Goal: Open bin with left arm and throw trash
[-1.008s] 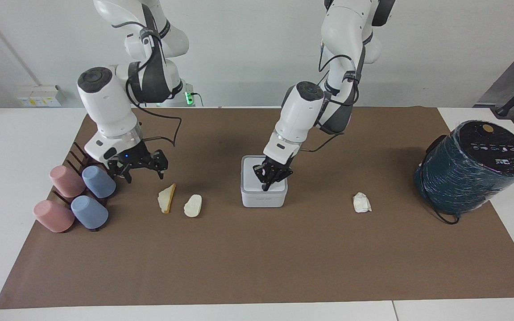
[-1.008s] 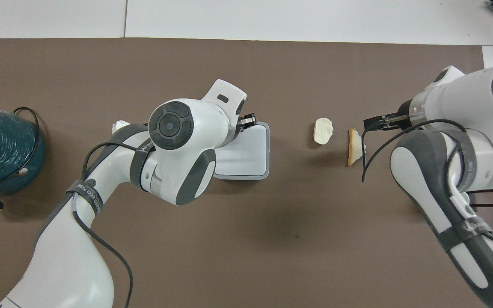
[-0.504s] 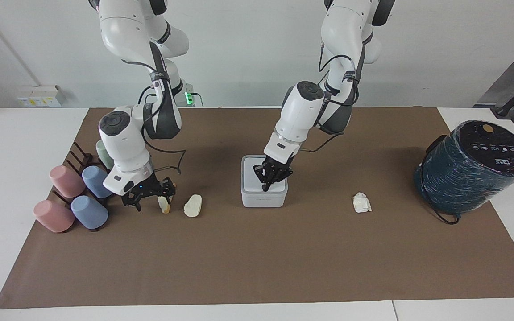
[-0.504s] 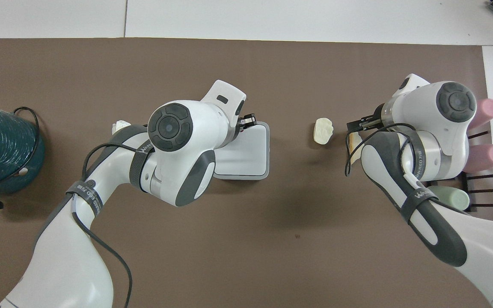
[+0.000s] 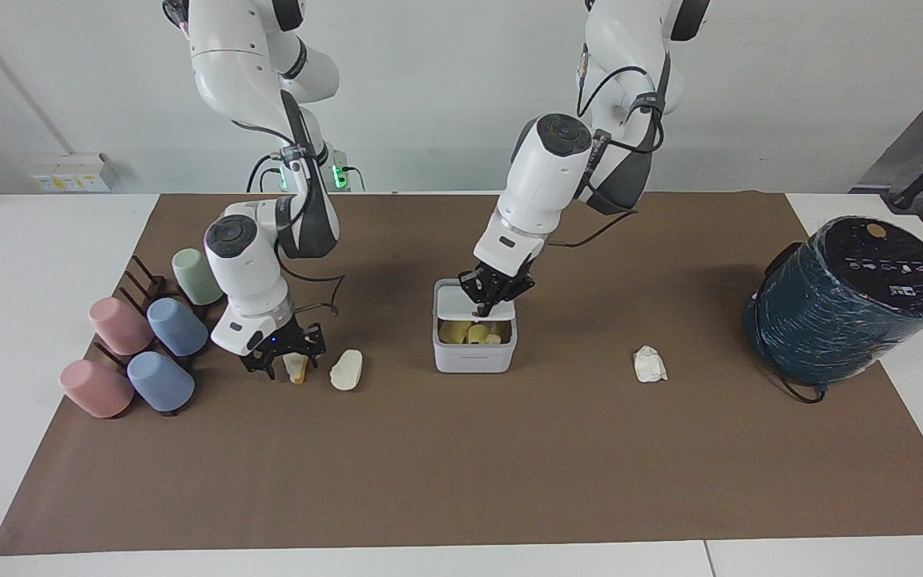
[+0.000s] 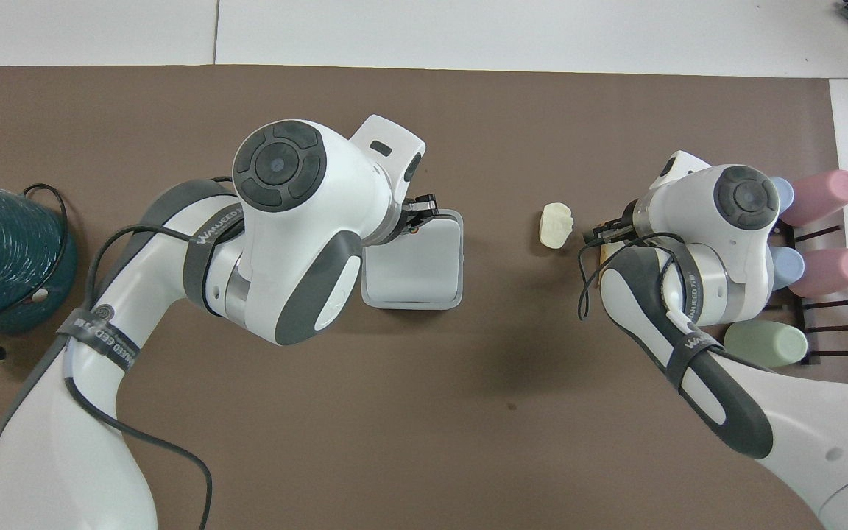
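At the table's middle, the left end effector (image 5: 490, 298) is clamped on the bin (image 5: 474, 353) lid's light edge, while the right end effector (image 5: 284, 358) is closing on the soft yellow wedge (image 5: 296, 368) nearby.

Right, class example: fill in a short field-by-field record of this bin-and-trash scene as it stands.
bin: lid tilted up, yellowish items visible inside
left gripper: at the raised lid's edge
right gripper: down at the yellow wedge
cream lump: on the mat, between wedge and bin
paper wad: on the mat, toward the left arm's end
cups: on a rack at the right arm's end
teal cylinder: at the left arm's end
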